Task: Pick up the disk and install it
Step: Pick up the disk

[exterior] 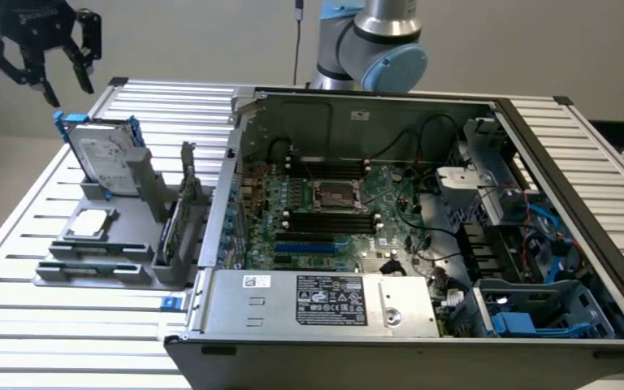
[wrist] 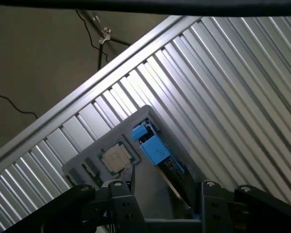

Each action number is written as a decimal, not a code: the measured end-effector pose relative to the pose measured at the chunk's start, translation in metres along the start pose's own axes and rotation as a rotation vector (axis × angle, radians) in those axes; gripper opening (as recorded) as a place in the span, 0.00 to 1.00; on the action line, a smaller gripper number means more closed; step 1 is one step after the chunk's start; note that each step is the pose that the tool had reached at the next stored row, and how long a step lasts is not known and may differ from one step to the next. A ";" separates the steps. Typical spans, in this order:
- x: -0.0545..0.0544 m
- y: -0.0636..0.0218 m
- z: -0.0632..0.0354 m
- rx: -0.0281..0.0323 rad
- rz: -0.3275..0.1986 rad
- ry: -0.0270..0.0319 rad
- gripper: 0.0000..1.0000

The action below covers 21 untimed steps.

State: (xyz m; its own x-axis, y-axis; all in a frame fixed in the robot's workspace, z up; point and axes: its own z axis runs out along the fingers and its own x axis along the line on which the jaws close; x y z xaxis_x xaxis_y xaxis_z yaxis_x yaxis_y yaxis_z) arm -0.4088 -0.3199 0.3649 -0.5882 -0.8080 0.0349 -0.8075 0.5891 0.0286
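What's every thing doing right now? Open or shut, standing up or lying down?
disk: standing upright in the grey holder, not grabbed
gripper: open, empty, up above the disk
chip: lying flat on the holder
card: standing upright in the holder
computer case: open, insides showing

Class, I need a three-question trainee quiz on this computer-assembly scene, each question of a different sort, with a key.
1. True or false: the disk already sits inside the open computer case.
2. Multiple choice: the gripper is A) clamped on the disk, B) hanging clear above the disk, jaws open and empty, C) inside the case.
3. Fill in: the flat silver chip lies on the grey ____ beside the case.
Key: 1 false; 2 B; 3 holder.
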 end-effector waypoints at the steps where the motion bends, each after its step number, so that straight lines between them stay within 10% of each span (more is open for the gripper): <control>1: 0.000 0.0000 0.0008 0.0006 -0.018 0.0005 0.53; 21: 0.000 -0.0004 0.0129 0.0067 -0.382 0.0011 0.53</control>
State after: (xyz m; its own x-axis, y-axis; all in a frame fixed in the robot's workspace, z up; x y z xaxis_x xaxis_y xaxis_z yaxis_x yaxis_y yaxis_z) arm -0.4087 -0.3199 0.3521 -0.2451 -0.9692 0.0240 -0.9688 0.2458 0.0331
